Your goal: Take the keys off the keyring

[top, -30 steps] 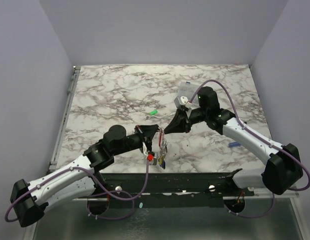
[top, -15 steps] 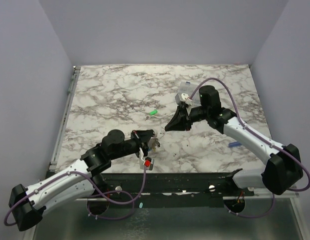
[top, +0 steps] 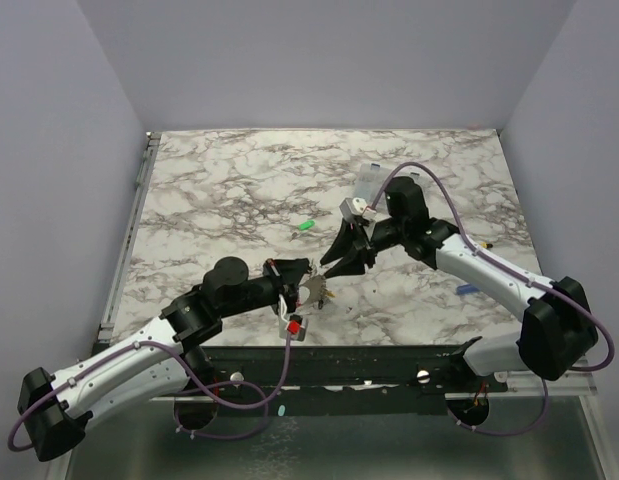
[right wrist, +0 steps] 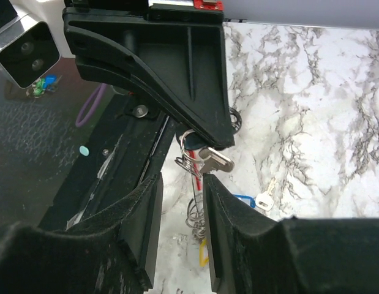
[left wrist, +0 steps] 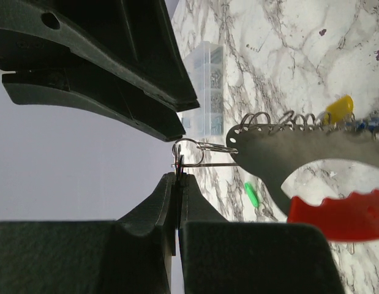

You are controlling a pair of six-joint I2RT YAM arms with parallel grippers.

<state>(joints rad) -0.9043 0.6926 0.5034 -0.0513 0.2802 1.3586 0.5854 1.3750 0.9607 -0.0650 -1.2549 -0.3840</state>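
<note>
- The right gripper [top: 331,268] (jaws apart) has moved closer to the left gripper [left wrist: 178,180].
- The left gripper pinches the thin metal wire keyring [left wrist: 188,146]; flat metal keys [left wrist: 269,153] with coloured tags hang from it.

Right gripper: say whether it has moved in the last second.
Yes. The right gripper shifted left, away from the clear box.

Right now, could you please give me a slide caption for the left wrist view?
Left hand pinching the keyring, keys hanging off it, with the open right hand close by.

Bright, even, diffuse light; soft shadows.
</note>
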